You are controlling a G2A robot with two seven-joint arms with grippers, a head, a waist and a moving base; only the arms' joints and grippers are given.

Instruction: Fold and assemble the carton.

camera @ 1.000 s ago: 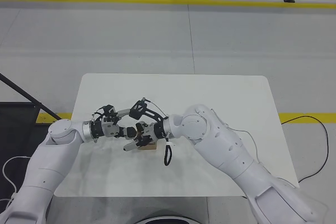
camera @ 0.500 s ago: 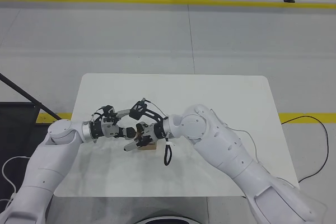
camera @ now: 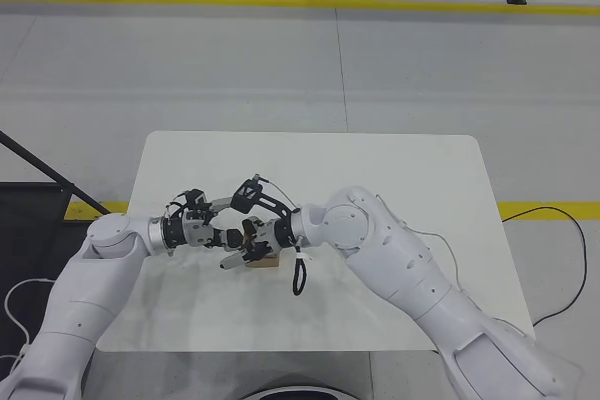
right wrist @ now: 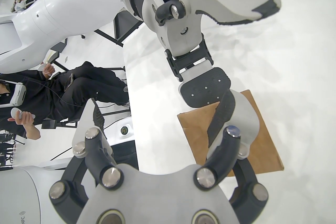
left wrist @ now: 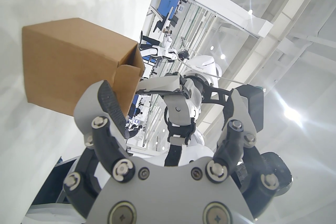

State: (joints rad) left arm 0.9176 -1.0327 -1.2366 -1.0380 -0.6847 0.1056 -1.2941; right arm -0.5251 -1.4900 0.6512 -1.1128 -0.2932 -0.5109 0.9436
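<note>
Top view puts your carton [camera: 268, 264] just left of the frame's centre, on the white table [camera: 400, 180], where your two grippers meet. Your left gripper [camera: 223, 238] sits on the left of that spot and your right gripper [camera: 242, 255] just right of it; the two are close together, with the carton at their lower right. Left wrist view shows you the left fingers [left wrist: 111, 104] spread wide and holding nothing. The brown carton stands just beyond one pad, its end open and one flap bent. Right wrist view shows the right fingers [right wrist: 225, 109] also wide apart. One lies across the carton's flat face; the other is well clear of it.
</note>
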